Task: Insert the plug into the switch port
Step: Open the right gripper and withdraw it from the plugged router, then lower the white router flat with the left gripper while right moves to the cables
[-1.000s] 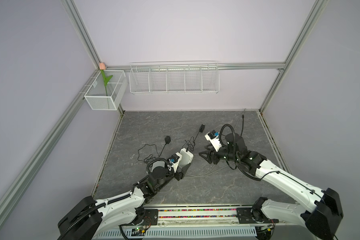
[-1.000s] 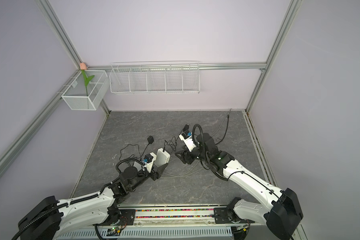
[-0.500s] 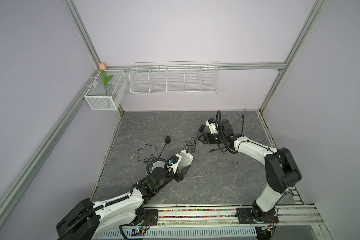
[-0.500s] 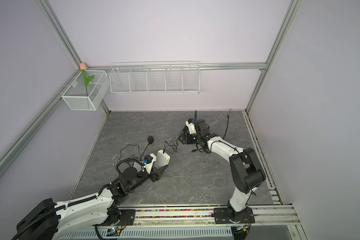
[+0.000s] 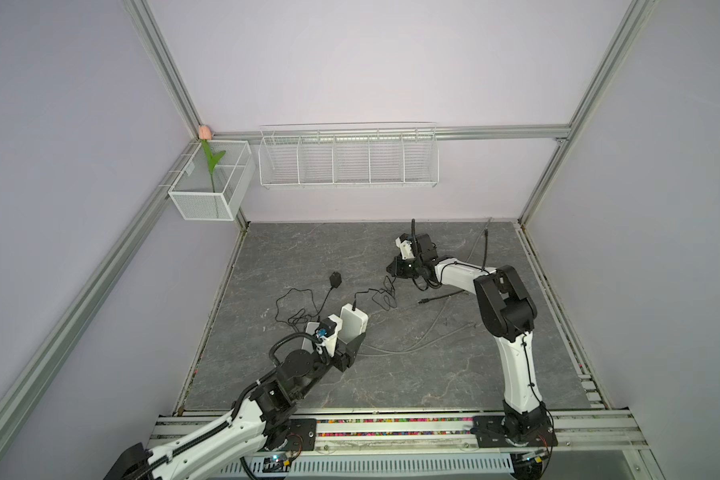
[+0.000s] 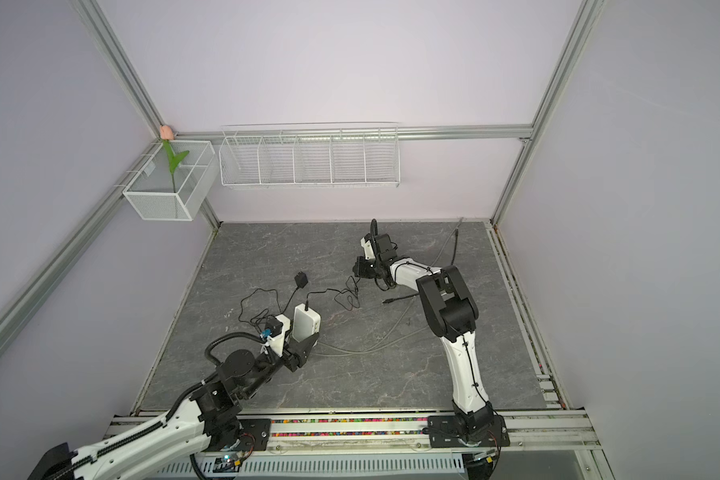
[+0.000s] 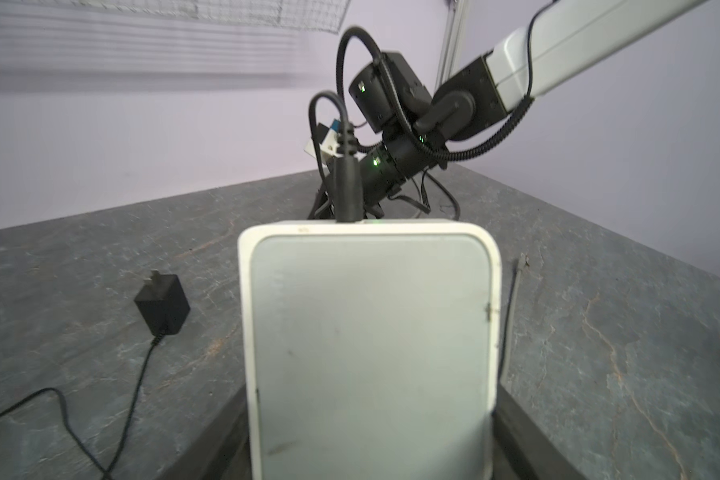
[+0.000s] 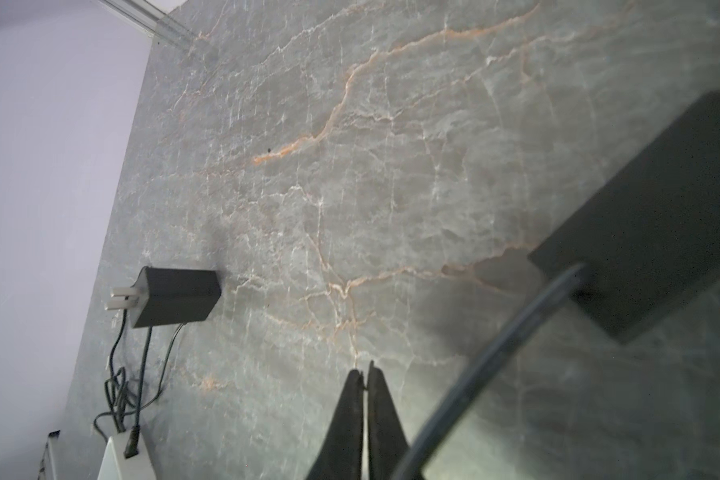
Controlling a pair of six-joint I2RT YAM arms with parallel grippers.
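I'm looking at a grey, marble-veined tabletop (image 5: 391,386) boxed in by lilac walls (image 5: 371,62) on an aluminium frame (image 5: 549,174). A wire rack (image 5: 348,158) hangs on the back wall, with a mesh basket (image 5: 208,199) holding a fake tulip (image 5: 205,132) in the corner.

My left gripper (image 7: 371,415) has its jaws spread wide and clamped on the lower sides of the white switch (image 5: 353,324). The switch stands on end with its long axis running up out of the jaws. Its port edge is uppermost and leans away from the left arm, toward the back wall.

The black plug (image 7: 346,187) is seated in that top edge, its axis in line with the switch's, and its cord curls off beyond.

My right gripper (image 8: 363,376) is pinched closed on a black cord. It sits well apart from the switch, towards the back wall and on the right arm's side.

The power adapter (image 5: 335,278) lies flat beyond the switch. A grey cable (image 5: 412,347) trails across the table on the switch's right-arm side.
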